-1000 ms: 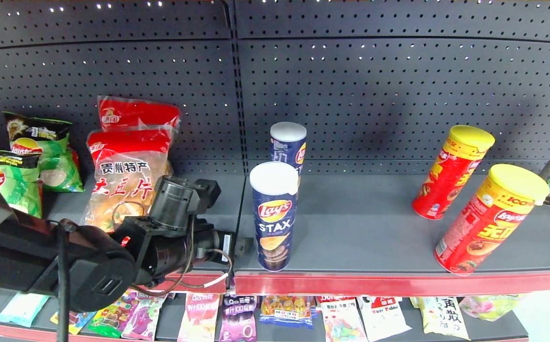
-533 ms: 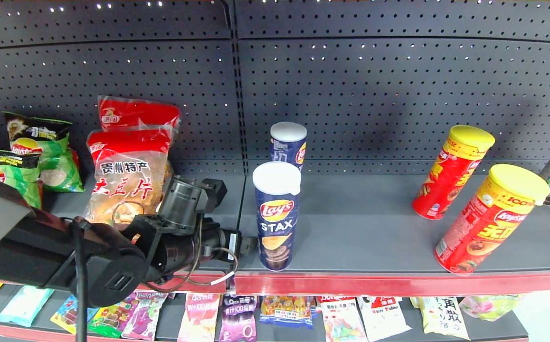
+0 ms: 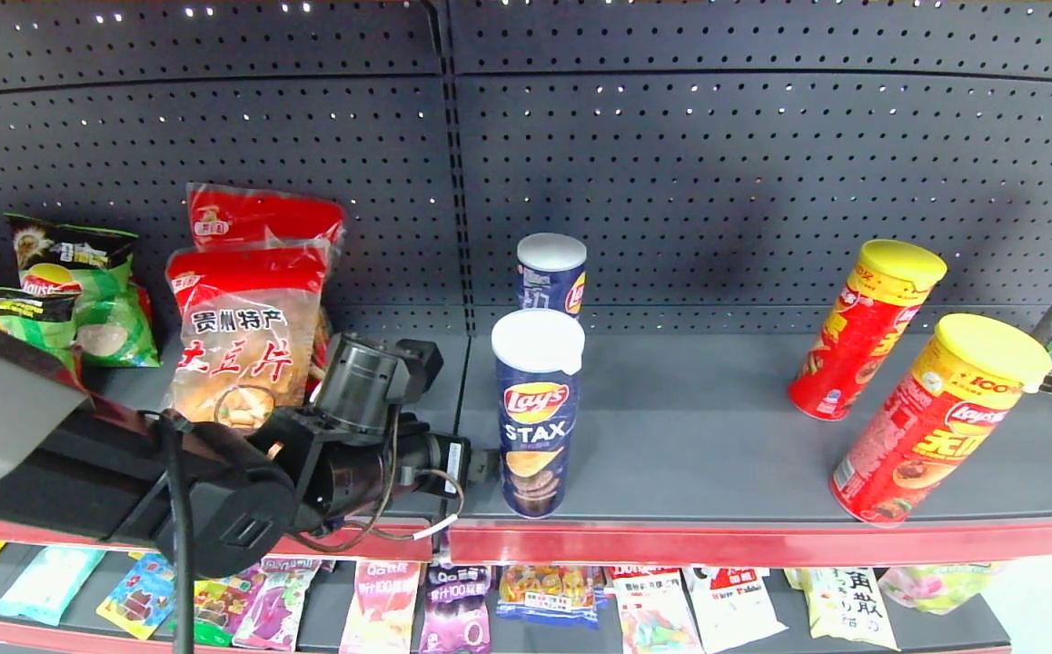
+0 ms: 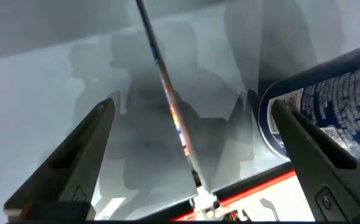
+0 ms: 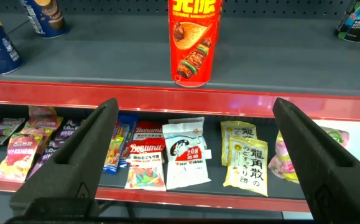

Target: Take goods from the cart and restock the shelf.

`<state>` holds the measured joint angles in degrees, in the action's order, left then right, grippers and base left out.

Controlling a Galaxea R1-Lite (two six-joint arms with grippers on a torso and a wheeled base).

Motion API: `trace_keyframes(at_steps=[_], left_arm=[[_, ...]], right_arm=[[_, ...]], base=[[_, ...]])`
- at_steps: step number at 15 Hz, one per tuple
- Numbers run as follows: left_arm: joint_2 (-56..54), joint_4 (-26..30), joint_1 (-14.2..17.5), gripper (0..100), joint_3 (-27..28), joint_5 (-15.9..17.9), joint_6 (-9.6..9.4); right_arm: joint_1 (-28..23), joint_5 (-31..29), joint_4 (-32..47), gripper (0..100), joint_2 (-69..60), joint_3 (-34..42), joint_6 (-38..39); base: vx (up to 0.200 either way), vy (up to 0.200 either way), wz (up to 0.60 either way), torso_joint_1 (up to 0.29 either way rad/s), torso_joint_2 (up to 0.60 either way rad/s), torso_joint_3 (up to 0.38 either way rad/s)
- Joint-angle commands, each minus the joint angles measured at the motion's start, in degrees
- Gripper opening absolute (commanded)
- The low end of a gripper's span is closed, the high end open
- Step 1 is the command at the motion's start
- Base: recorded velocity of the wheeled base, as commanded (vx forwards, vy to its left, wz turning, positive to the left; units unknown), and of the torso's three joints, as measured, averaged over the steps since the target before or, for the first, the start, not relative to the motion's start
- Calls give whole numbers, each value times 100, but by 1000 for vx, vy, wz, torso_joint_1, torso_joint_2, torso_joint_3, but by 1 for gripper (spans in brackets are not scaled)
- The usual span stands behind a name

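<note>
The left tool (image 4: 192, 106) is resting released just beside a lidded blue chip can (image 3: 535, 413), which is standing upright at the shelf's (image 3: 717, 436) front edge. The right tool (image 5: 195, 107) is likewise hanging released.

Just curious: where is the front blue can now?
Head view: the front blue can stands upright at the shelf edge, just right of the left gripper, before the rear blue can.
</note>
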<state>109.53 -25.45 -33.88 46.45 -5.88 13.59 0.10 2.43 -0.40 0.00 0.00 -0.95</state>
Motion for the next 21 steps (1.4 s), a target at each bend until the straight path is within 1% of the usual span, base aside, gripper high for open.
trace_keyframes(at_steps=[1,9,13,15,16,17,18,19,20,21], left_arm=[[24,-3,-5,100,58,-1,3],[77,-3,-110,100,84,-19,3],[42,-12,-93,100,31,-45,12],[-72,-12,22,100,-39,-195,21],[-151,-12,83,100,-83,-212,21],[-442,-12,224,100,-162,-221,-6],[-916,84,426,100,-233,-247,-85],[-1443,278,637,100,-408,-300,-366],[-1865,454,769,100,-558,-309,-639],[-2771,875,936,100,-874,-309,-1060]], right_arm=[[8,4,-4,100,9,0,-2],[8,4,-4,100,9,0,-2],[-1,4,-4,100,9,0,-2],[8,4,5,100,9,0,-2],[-1,4,-4,100,9,0,-2],[8,4,-4,100,9,0,-2],[8,4,-4,100,9,0,-2],[8,4,-4,100,9,0,-2],[-1,4,-4,100,9,0,-2],[-1,4,-4,100,9,0,7]], base=[[0,0,0,0,0,0],[0,0,0,0,0,0],[0,0,0,0,0,0],[0,0,0,0,0,0],[0,0,0,0,0,0],[0,0,0,0,0,0],[0,0,0,0,0,0],[0,0,0,0,0,0],[0,0,0,0,0,0],[0,0,0,0,0,0]])
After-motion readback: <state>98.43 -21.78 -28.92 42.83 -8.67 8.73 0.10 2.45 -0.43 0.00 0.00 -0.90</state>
